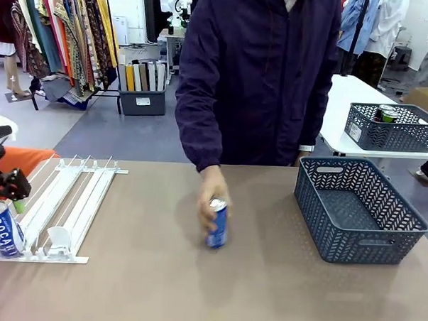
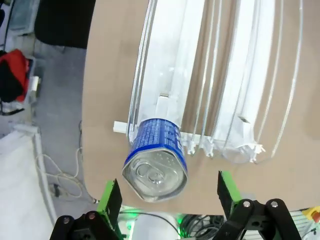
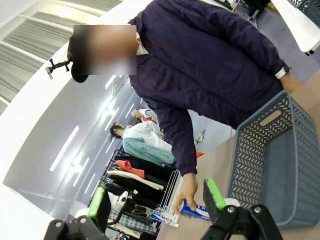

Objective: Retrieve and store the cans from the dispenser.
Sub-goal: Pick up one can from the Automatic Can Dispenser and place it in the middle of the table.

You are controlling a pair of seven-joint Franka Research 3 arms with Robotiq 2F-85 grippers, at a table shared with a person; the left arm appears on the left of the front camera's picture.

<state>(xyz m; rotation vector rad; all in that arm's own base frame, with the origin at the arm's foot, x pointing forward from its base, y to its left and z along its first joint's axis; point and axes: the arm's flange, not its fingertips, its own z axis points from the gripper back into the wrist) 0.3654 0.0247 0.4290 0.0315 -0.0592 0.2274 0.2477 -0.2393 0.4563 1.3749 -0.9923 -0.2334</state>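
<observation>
Left fingers: we see them spread wide and empty, hanging just above the blue Pocari can, one on either side, not touching it
Right fingers: we see them apart with nothing between
Pocari can: it stands in the leftmost lane at the low near end of the dispenser
Second blue can: mid-bench, the person's hand closed round its top
Mesh basket: on the bench's right side, well apart from that can
</observation>
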